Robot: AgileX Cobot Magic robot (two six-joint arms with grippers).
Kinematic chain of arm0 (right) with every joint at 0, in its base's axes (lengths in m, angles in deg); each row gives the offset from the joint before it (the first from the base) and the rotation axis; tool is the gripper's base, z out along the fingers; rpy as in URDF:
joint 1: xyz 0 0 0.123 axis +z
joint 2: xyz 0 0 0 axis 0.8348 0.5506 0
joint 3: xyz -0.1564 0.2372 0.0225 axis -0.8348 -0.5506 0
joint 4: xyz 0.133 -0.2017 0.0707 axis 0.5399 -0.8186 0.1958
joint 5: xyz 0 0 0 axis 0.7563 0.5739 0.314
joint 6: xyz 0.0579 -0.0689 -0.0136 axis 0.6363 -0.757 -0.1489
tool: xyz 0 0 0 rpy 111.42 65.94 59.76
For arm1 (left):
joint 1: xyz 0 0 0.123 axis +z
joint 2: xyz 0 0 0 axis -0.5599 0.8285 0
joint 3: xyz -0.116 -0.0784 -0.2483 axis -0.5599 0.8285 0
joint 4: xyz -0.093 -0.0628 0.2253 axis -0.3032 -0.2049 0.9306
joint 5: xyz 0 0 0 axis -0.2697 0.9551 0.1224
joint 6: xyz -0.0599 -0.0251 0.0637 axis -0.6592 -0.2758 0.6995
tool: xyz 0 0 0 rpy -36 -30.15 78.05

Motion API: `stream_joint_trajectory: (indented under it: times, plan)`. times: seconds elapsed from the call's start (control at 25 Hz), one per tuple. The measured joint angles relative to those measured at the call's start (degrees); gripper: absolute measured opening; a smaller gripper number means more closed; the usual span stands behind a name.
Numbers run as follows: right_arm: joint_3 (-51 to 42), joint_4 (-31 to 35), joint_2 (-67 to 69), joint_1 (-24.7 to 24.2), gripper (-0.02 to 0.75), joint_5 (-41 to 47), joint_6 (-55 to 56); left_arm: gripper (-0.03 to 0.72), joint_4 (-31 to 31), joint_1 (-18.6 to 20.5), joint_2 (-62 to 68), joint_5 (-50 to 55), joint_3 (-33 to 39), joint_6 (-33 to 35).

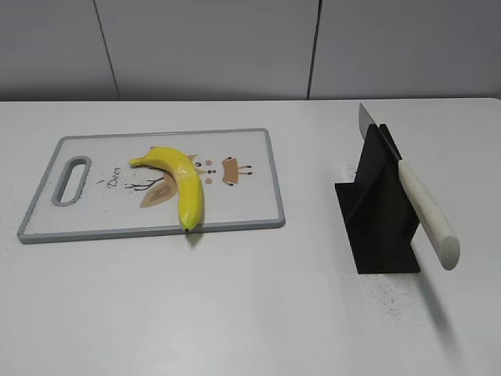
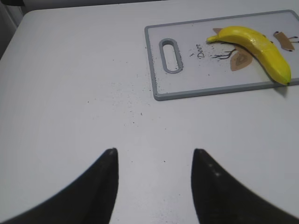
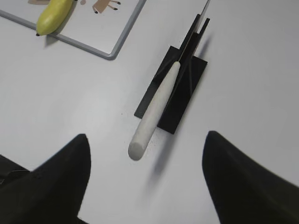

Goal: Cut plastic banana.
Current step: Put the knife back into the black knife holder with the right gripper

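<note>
The plastic banana (image 1: 178, 178) is bright yellow and curved. It lies on a white cutting board (image 1: 94, 211) with a grey rim, its dark tip at the board's near edge. It also shows in the left wrist view (image 2: 259, 49) and partly in the right wrist view (image 3: 53, 16). A knife with a white handle (image 1: 427, 215) rests slanted in a black stand (image 1: 380, 215), handle toward me; it also shows in the right wrist view (image 3: 156, 107). My left gripper (image 2: 154, 156) is open over bare table, well short of the board. My right gripper (image 3: 145, 142) is open, just behind the handle's end. Neither arm shows in the exterior view.
The cutting board (image 2: 187, 88) has a handle slot (image 2: 170, 56) at its left end and a deer print. Dark specks dot the white table (image 1: 250, 313) near the board and the stand. A grey wall stands behind the table.
</note>
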Motion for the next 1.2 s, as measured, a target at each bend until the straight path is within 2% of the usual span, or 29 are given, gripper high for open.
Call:
stream_joint_trajectory:
  times: [0.76, 1.2]
  plan:
    - [-25.7, 0.0, -38.1, 0.0, 0.588, 4.5, -2.1, 0.481, 0.0, 0.0, 0.0, 0.0, 0.0, 0.0]
    - [-26.4, 0.4, -51.8, 0.0, 0.588, 5.2, -2.1, 0.476, 0.0, 0.0, 0.0, 0.0, 0.0, 0.0]
